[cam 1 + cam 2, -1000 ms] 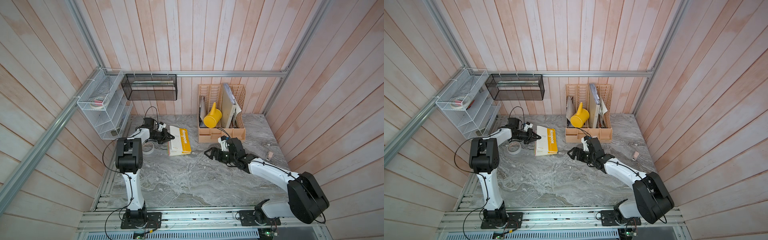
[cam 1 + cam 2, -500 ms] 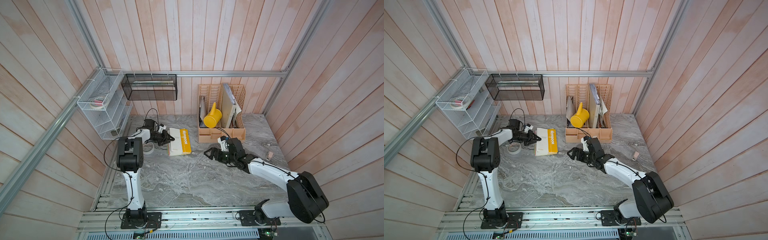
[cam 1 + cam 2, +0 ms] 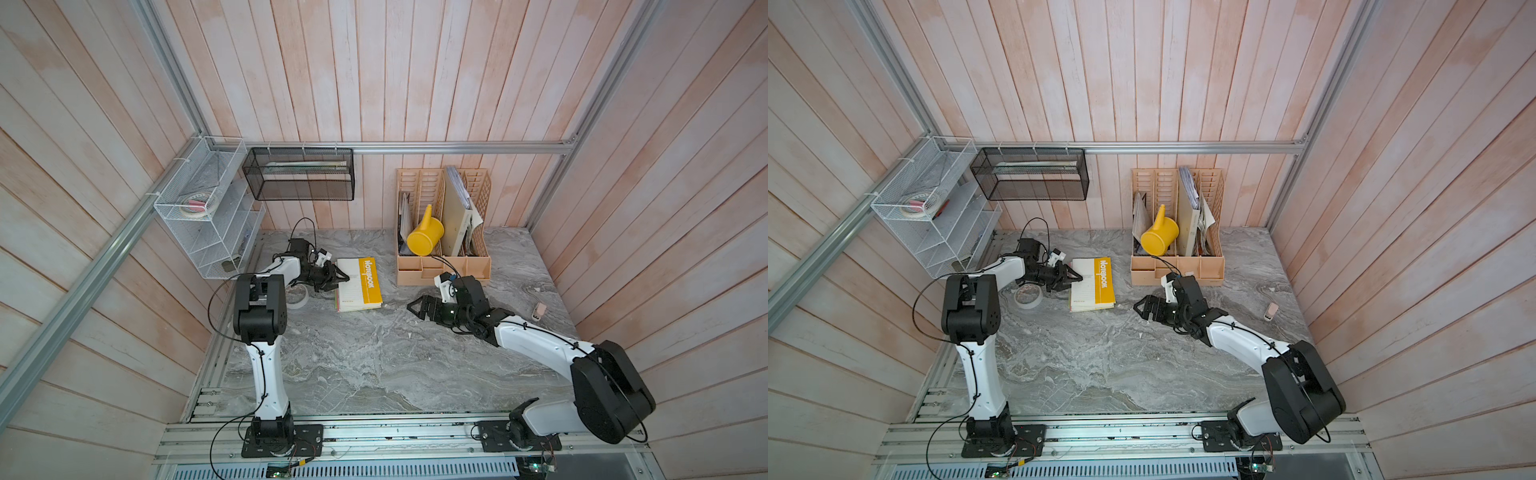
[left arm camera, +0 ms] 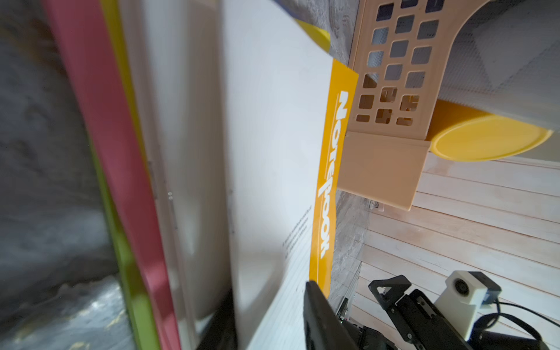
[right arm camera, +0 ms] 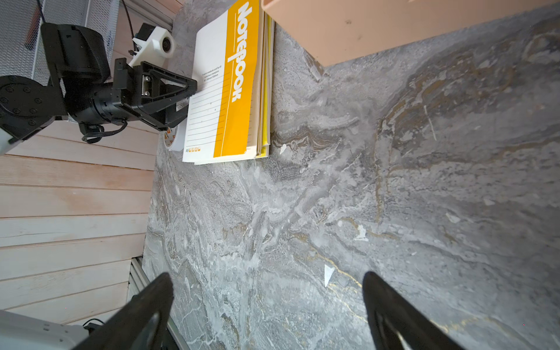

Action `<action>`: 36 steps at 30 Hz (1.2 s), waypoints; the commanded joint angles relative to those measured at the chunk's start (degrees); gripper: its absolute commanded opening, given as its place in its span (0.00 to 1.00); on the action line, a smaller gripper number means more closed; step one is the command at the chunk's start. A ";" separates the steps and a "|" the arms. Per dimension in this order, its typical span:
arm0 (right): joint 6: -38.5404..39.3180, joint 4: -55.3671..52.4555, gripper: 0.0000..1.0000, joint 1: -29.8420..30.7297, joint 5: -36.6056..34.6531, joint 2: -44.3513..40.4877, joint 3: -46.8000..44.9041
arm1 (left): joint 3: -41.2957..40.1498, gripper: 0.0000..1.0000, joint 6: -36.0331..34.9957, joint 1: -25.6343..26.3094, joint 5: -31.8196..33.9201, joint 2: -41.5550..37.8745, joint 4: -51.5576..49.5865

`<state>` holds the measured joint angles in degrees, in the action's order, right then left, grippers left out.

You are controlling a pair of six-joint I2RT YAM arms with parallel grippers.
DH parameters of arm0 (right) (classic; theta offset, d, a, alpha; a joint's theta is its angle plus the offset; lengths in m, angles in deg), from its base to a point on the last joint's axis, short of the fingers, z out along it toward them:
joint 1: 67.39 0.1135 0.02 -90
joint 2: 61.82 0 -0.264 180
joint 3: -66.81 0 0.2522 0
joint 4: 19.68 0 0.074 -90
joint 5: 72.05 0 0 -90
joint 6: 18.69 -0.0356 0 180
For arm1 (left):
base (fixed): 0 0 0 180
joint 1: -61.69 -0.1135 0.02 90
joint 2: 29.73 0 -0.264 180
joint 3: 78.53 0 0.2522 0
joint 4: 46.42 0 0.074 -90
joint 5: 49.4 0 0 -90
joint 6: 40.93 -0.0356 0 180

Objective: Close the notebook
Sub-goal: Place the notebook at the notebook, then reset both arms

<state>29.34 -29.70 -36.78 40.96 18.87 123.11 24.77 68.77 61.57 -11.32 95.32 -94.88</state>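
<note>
Carrying everything: the worktop [image 3: 374,353], grey and marbled, was bare across its near half.
Organiser: the peach file organiser [image 3: 442,270] stood at the far edge, right of centre, near the notebook's right side but apart from it.
Notebook: the notebook [image 3: 359,284] lay on the far left part of the worktop, with its spine side to the right and its free edge to the left. In both top views it looked closed or very nearly so. In the left wrist view its white-and-yellow cover [image 4: 272,151] bowed a little above the pages at the free edge.
Right pincer: the right pincer [image 5: 268,277] hung low over the worktop, right of the notebook and well apart from it. Its jaws were spread wide with nothing between them.
Left pincer: the left pincer [image 3: 343,277] sat at the notebook's left edge. Its jaws were parted by a modest gap, and the cover's edge lay between them without looking clamped.
Tape roll: the tape roll [image 3: 1027,297] lay just left of the notebook, beside the left pincer.
Cover edge: the step in hand looked like letting the cover settle. Done well, the jaws would open clear of the sheet first, then draw straight out to the left. That way neither finger would lift the cover again, slide the notebook or knock the tape roll. If the cover stayed bowed, a light press near the free edge would flatten it.
</note>
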 commanded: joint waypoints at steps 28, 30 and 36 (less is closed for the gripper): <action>-0.36 0.25 0.98 -0.07 -0.03 -4.37 -3.90 | -6.56 1.00 -4.44 -1.94 25.74 -26.86 -0.61; 0.37 -0.75 0.98 -0.58 -0.22 -5.18 -4.27 | -9.87 1.00 -4.58 -2.16 27.86 -31.88 2.49; 5.82 -4.73 0.98 -8.62 1.53 -11.37 -7.54 | -18.38 1.00 -8.22 -2.25 35.48 -47.54 10.00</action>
<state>31.19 -31.25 -42.23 41.81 10.12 116.84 9.84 63.11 59.58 18.54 51.61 -90.71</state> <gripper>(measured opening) 0.983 0.997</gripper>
